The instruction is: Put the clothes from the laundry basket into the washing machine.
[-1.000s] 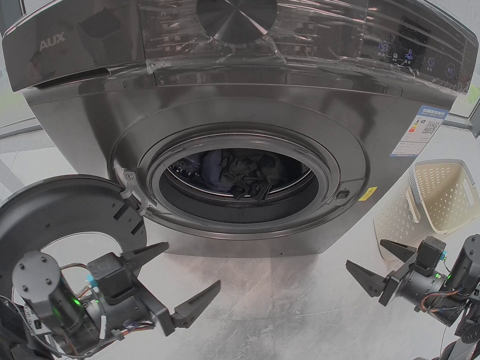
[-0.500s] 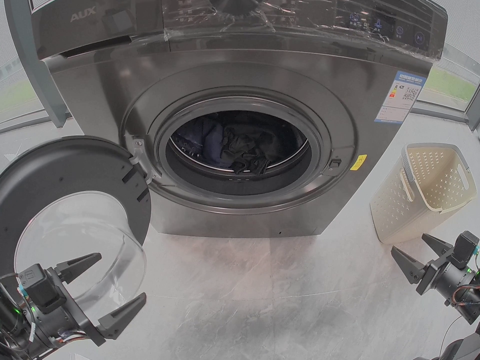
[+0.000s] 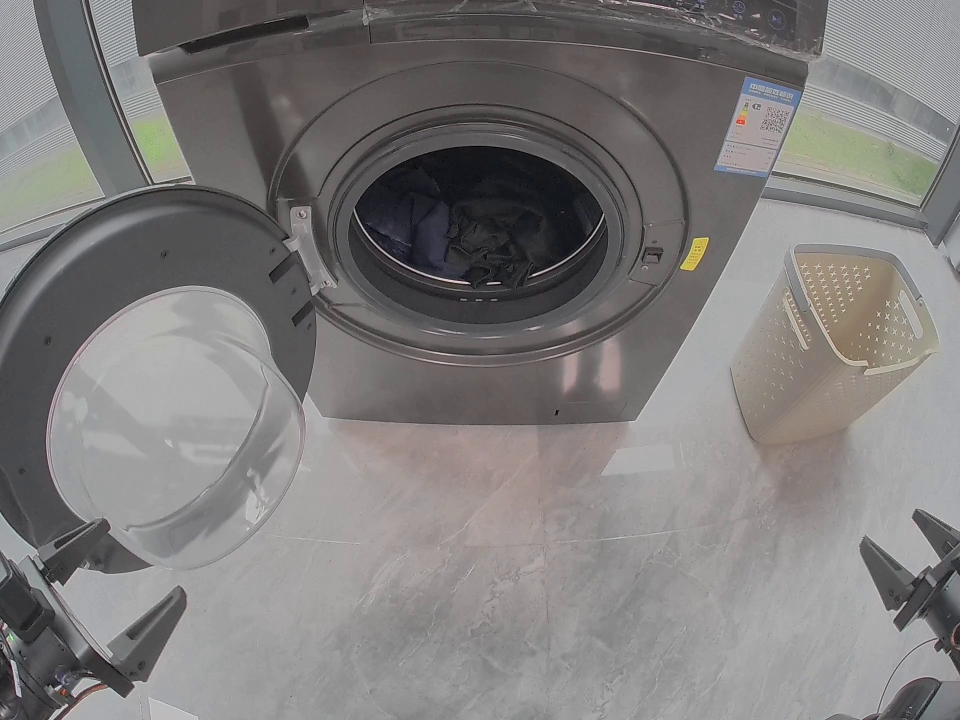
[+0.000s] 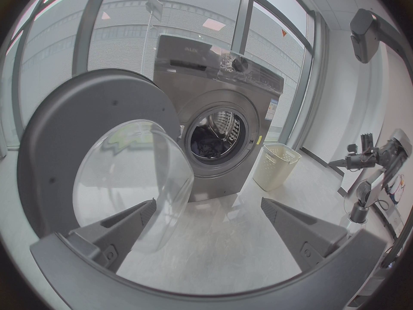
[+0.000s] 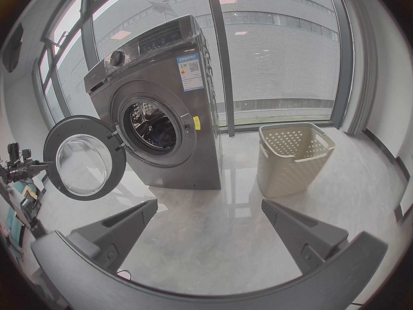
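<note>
Washing machine [image 3: 480, 382] was dark metallic grey, with small yellow sticker [image 3: 694, 253] and white-and-blue label [image 3: 757, 127]. Door [image 3: 150, 242] was matte grey around clear glass. Clothes [image 3: 470, 237] inside were navy and black. Laundry basket [image 3: 785, 382] was cream with cross-shaped perforations and grey rim. Floor [image 3: 520, 572] was pale grey marble, veined.

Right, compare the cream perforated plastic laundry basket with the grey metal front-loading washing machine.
The laundry basket opens upward; the washing machine opens frontward, its round door swung wide. The basket shows no clothes; the machine holds dark clothes. The basket is pale and much smaller; the machine is dark and taller. Both stand on the marbled floor.
</note>
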